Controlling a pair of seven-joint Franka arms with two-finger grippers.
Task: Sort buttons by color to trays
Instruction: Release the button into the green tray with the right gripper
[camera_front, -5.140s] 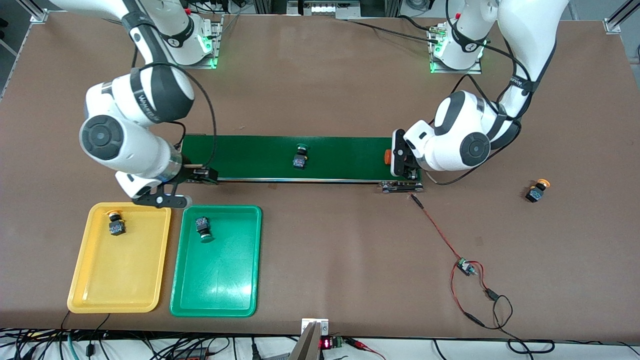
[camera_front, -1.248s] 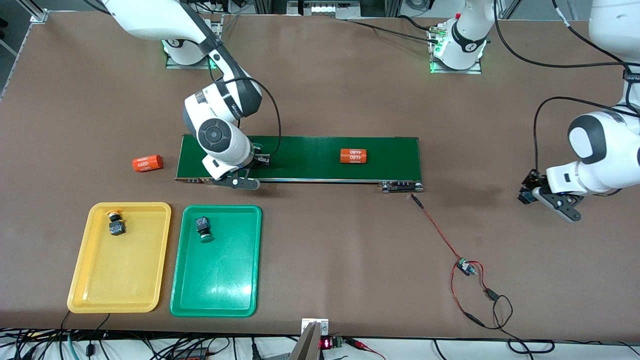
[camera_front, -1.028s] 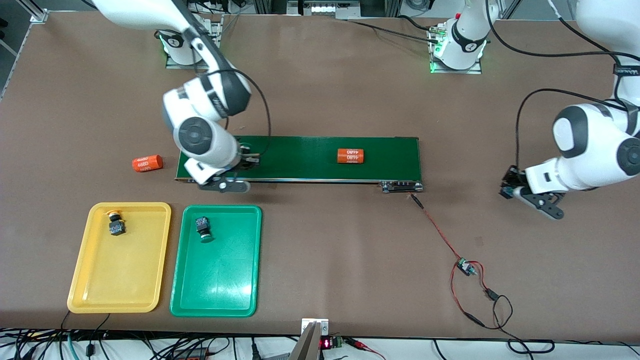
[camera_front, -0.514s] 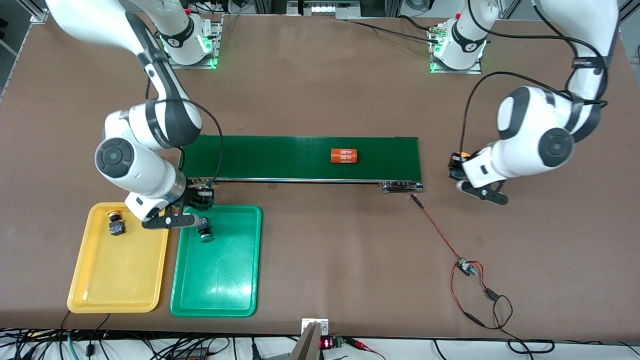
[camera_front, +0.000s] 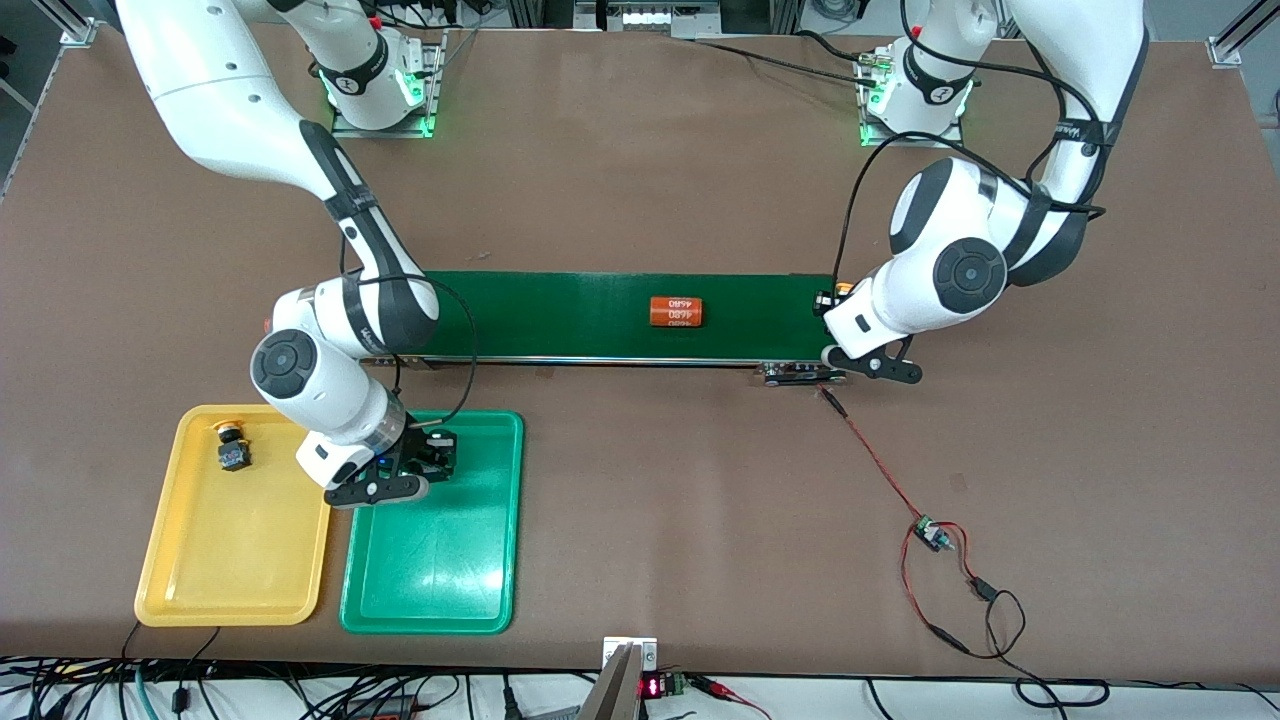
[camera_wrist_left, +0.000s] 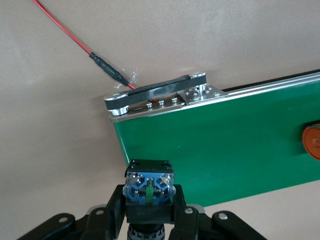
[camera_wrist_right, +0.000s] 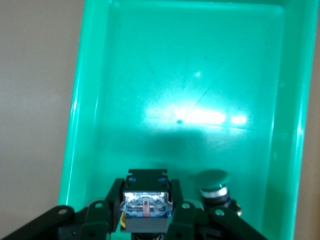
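My right gripper (camera_front: 425, 462) hangs low over the green tray (camera_front: 470, 560), shut on a button (camera_wrist_right: 146, 206) whose cap is hidden. A green-capped button (camera_wrist_right: 214, 187) lies in that tray right beside it. A yellow-capped button (camera_front: 232, 447) rests in the yellow tray (camera_front: 200, 570). Over the conveyor belt's (camera_front: 560, 315) end toward the left arm, my left gripper (camera_front: 838, 300) is shut on a button (camera_wrist_left: 149, 186). That button's blue-black body shows between the fingers (camera_wrist_left: 114, 205), and a bit of yellow cap (camera_front: 844, 289) peeks out.
An orange cylinder (camera_front: 675, 311) with white print lies on the belt. The belt's metal end bracket (camera_wrist_left: 155, 94) sits under my left gripper. A red wire runs from it to a small board (camera_front: 930, 535).
My right gripper has moved from the tray's rim to over the green tray with its button. My left gripper has carried its button to the belt's end. The orange cylinder has slid toward the right arm's end.
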